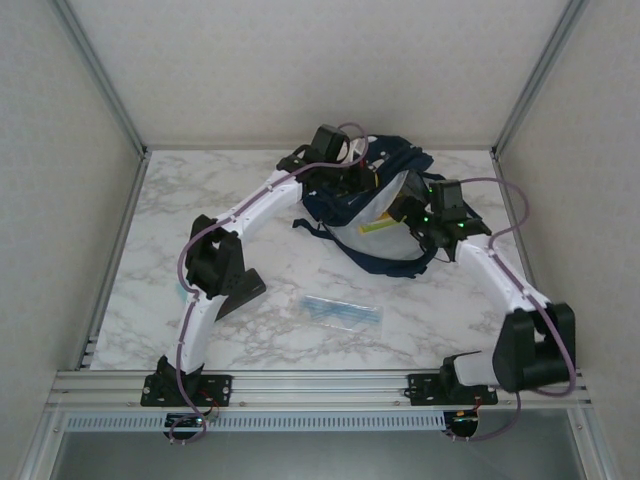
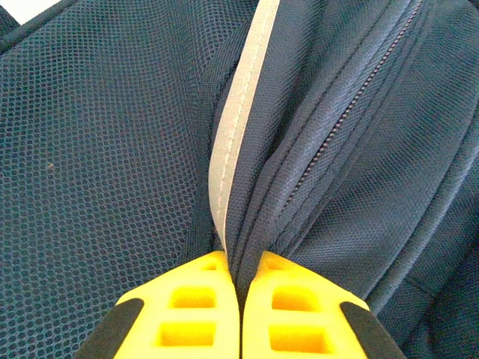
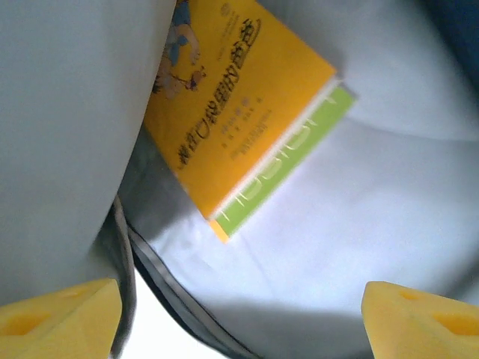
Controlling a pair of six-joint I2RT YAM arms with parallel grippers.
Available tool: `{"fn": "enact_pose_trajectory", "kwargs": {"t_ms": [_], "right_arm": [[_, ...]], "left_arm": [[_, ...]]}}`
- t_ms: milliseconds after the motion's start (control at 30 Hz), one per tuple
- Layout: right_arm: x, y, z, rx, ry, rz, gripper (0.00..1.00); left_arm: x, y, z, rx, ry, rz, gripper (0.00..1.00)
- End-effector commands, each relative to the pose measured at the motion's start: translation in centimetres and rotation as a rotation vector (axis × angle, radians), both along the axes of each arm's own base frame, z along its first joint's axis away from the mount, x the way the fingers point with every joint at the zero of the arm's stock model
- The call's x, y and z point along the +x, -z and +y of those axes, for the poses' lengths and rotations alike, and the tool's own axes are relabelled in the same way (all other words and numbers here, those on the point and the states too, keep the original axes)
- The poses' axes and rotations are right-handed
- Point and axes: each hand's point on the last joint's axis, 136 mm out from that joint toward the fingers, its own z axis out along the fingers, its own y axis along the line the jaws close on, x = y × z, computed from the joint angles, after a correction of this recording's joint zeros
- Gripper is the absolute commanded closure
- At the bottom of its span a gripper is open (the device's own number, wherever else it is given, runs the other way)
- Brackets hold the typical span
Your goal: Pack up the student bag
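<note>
Student bag (image 1: 335, 207): navy backpack lying on the marble table (image 1: 200, 200). Its mouth is open, showing pale lining (image 3: 359, 209).
Bag strap: a dark strap (image 1: 310, 228) trails off the bag's near left side onto the table.
Bag contents: a yellow book (image 3: 232, 112) lies tilted inside the bag on the lining, with a green-spined book (image 3: 299, 142) stacked directly under it. The cover print is too blurred to read.
Left gripper (image 2: 239, 269): at the bag's far left edge. Its yellow fingers (image 2: 187, 314) are pinched together on a fold of the bag's fabric.
Pinched fold: a grey reflective stripe (image 2: 239, 134) and a closed zipper (image 2: 337, 127) both run down into the fold. Mesh fabric (image 2: 97, 149) spreads to one side of the stripe.
Right gripper (image 3: 239, 314): at the bag's open mouth on its right side. Its fingers are spread wide and hold nothing, just off the books.
Clear packet (image 1: 342, 311): a flat transparent packet with blue contents lies on the table, well apart from the bag on its near side.
</note>
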Motion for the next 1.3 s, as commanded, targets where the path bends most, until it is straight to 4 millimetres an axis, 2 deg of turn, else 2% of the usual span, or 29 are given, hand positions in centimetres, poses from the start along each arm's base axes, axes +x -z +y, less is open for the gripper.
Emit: {"fn": "enact_pose_trajectory", "kwargs": {"t_ms": [0,100,133,200,300,400,500,700,833,967,1133,1267], "right_arm": [[-5.7,-0.3,-4.3,-0.301,-0.05,0.134,0.15],[-6.8,-2.1,-6.1,-0.389,-0.025,0.117,0.15],[-6.8,-2.9,-6.5,-0.409,-0.014,0.099,0.14],[-6.6,-3.9,-6.9,-0.427,0.001,0.069,0.14],[-5.7,-4.7,-6.8,-0.422,0.016,0.028,0.12],[-4.6,-4.7,-5.7,-0.365,0.002,0.008,0.12],[-3.9,-4.0,-5.0,-0.322,0.007,0.016,0.12],[-3.6,-1.9,-3.5,-0.227,0.011,0.03,0.12],[-4.0,-0.4,-3.1,-0.182,0.027,0.049,0.12],[-4.4,1.3,-2.6,-0.133,0.048,0.062,0.11],[-4.5,4.3,-2.5,-0.1,0.078,0.107,0.11],[-4.0,6.2,-1.7,-0.063,0.073,0.121,0.12]], "left_arm": [[1.1,-2.3,0.4,-0.054,-0.035,-0.07,1.0],[0.8,-1.6,0.3,-0.06,-0.034,-0.043,1.0],[0.6,-1.6,0.3,-0.061,-0.031,-0.034,0.97],[0.0,-1.5,0.4,-0.063,-0.023,-0.026,0.76],[-0.9,-1.4,1.3,-0.055,-0.011,-0.033,0.57],[-1.1,-1.0,3.7,-0.05,-0.051,-0.036,0.44],[-0.7,0.5,7.4,-0.03,-0.137,-0.032,0.38],[2.2,5.2,14.9,-0.025,-0.342,0.032,0.37],[4.0,8.6,18.1,-0.004,-0.442,0.061,0.37],[5.5,10.6,18.4,-0.022,-0.468,0.08,0.37],[7.2,12.8,17.2,-0.041,-0.477,0.105,0.37],[7.9,14.1,15.5,-0.037,-0.452,0.124,0.38]]}}
